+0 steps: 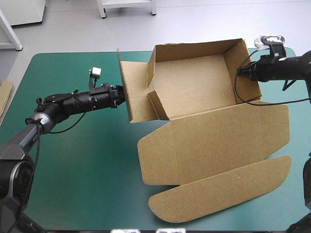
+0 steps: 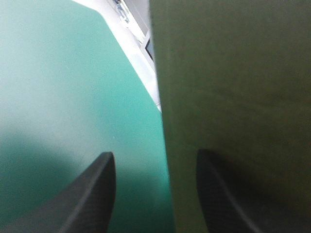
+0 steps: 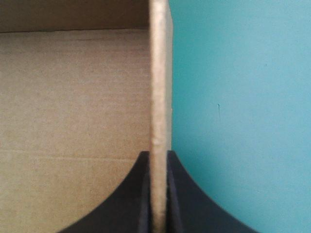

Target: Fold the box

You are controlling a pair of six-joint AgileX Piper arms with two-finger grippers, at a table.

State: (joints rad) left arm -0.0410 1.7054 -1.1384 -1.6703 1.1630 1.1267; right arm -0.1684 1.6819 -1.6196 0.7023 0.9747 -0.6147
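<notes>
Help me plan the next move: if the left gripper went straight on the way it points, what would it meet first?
The box: its upright left flap seems to stand face-on ahead of the left gripper's open fingers, so it would likely push the flap inward, though depth is unclear.

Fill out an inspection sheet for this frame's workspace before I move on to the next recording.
Surface: teal-green table cover, flat, no wrinkles seen.
Job's things: brown cardboard box, walls raised into an open tray; lid lying flat toward the near edge.
Clutter: edge of more brown board at the table's left edge.
Grippers: left gripper open, at the outside of the box's left end flap; right gripper shut on the box's right wall.
Cables: nothing seen besides the robot's own.
Surroundings: grey floor, a white cabinet and white shelf legs beyond the table.
</notes>
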